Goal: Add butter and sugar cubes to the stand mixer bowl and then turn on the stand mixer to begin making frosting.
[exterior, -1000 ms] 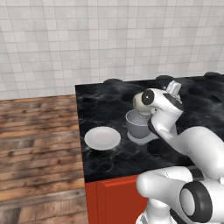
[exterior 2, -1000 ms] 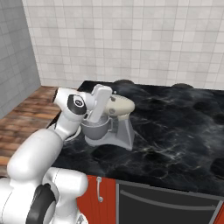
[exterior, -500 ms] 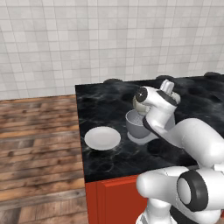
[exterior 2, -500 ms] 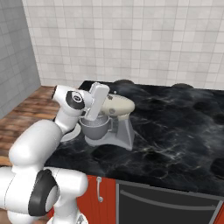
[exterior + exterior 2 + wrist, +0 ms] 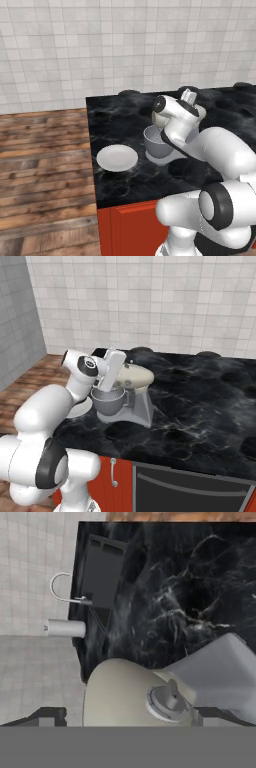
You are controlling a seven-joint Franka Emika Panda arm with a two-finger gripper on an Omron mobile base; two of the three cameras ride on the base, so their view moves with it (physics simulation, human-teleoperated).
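Your gripper [image 5: 111, 372] is wide open and holds nothing, and the mixer [image 5: 135, 697] head with its round knob [image 5: 167, 701] sits right between the fingers, bottom middle.

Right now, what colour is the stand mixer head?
Cream-beige; the stand mixer head shows best in the right base view, above its grey base.

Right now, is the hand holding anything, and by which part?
Nothing is held. The hand hangs open over the mixer, its tips either side of the cream head and apart from it.
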